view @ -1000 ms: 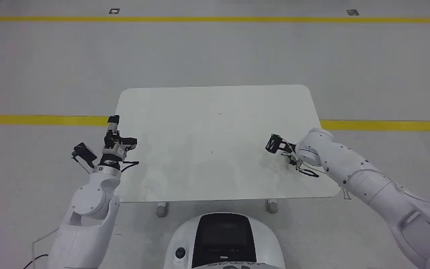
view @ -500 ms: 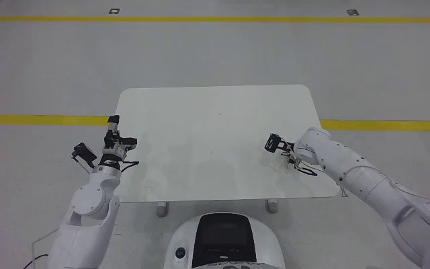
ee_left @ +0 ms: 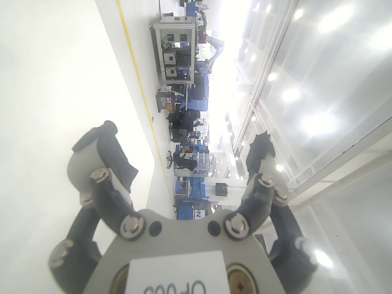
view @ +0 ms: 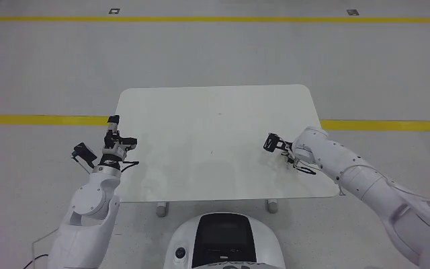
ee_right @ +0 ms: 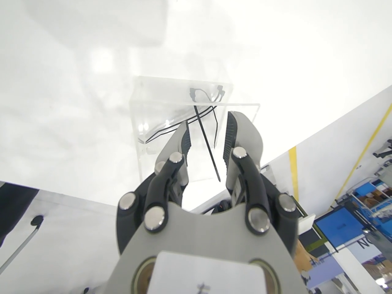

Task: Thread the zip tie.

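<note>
Zip tie (ee_right: 207, 145): black, straight, lying aslant in a clear box (ee_right: 153, 114) on the white bench (view: 215, 128). One end lies near the box's rim and the other reaches down toward the wrist. More ties (ee_right: 192, 93), thin and curved, are in the same box, with their heads near its far wall.

Right hand (ee_right: 208, 123): at the box, fingers (ee_right: 242, 136) partly apart. The straight tie runs through the gap between them, and I cannot tell whether either finger touches it. No grip seen. In the top view this hand (view: 272, 142) sits over the bench's right side.

Left hand (ee_left: 183, 136): spread wide, nothing between the fingers. In the top view it (view: 113, 125) stands at the bench's left edge, well apart from the right hand.
</note>
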Action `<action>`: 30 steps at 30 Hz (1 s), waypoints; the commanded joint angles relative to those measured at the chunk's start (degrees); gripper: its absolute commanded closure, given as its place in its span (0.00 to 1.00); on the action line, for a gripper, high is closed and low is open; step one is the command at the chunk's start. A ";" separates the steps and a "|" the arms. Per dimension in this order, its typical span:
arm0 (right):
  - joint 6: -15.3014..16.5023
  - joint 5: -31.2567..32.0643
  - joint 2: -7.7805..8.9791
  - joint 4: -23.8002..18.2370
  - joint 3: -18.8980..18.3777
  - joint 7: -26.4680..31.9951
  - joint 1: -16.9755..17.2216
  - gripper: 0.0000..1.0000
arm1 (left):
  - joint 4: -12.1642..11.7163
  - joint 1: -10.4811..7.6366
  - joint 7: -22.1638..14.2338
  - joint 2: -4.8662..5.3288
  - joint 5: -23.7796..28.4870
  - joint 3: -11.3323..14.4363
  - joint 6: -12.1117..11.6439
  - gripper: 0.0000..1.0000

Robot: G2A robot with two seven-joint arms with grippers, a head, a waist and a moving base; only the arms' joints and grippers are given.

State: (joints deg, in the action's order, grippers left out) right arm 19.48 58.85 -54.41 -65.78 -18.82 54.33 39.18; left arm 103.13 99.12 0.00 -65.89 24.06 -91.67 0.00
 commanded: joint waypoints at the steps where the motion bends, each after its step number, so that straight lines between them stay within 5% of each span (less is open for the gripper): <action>1: 0.00 -0.21 -0.15 0.27 0.28 0.30 -0.10 0.75 | 0.00 0.00 0.00 0.00 0.00 0.00 0.00 0.00; 9: 0.00 -0.91 -0.98 1.58 1.74 0.52 -0.85 0.85 | 0.00 0.00 0.00 0.00 0.00 0.00 0.00 0.00; 12: 0.00 -1.18 -1.27 2.16 2.02 0.45 -1.11 1.00 | 0.00 0.00 0.00 0.00 0.00 0.00 0.00 0.00; 22: 0.00 -0.80 -1.12 1.69 1.25 0.99 -1.41 1.00 | 0.00 0.00 0.00 0.00 0.00 0.00 0.00 0.00; 30: -0.35 0.76 1.42 -3.52 -2.83 2.25 0.68 1.00 | 0.00 0.00 0.00 0.00 0.00 0.00 0.00 0.00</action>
State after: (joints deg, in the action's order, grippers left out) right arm 19.11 59.41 -53.44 -68.42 -20.95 56.42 39.44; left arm 103.13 99.12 0.00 -65.89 24.06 -91.67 0.00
